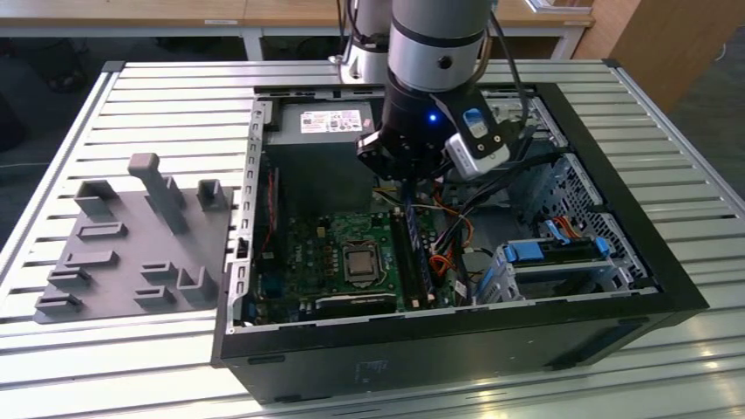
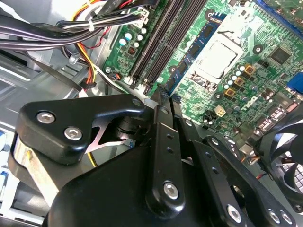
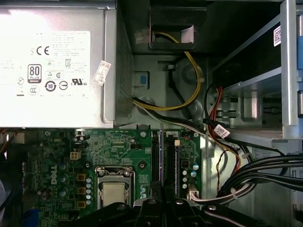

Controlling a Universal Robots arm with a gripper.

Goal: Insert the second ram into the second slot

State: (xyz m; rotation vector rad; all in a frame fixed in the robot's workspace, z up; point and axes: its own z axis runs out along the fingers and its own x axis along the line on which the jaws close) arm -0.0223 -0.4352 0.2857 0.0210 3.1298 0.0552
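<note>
Slatted table (image 1: 140, 96) holds open computer case (image 1: 466, 349); tool (image 1: 402, 182) hangs over memory slots (image 1: 414, 253).

**Three Cameras, One Board**

The exterior view stood apart from the arm (image 1: 437, 52) and looked down from farther off into the open case (image 1: 442, 345) on the table (image 1: 140, 96). The first wrist view faced straight down on the power supply (image 3: 57, 61) and the board (image 3: 118, 146). The second wrist view looked slantwise past the gripper (image 2: 158, 99), very near. All three shared the board's socket (image 1: 358, 260) (image 2: 215, 59) (image 3: 113, 191).
</note>
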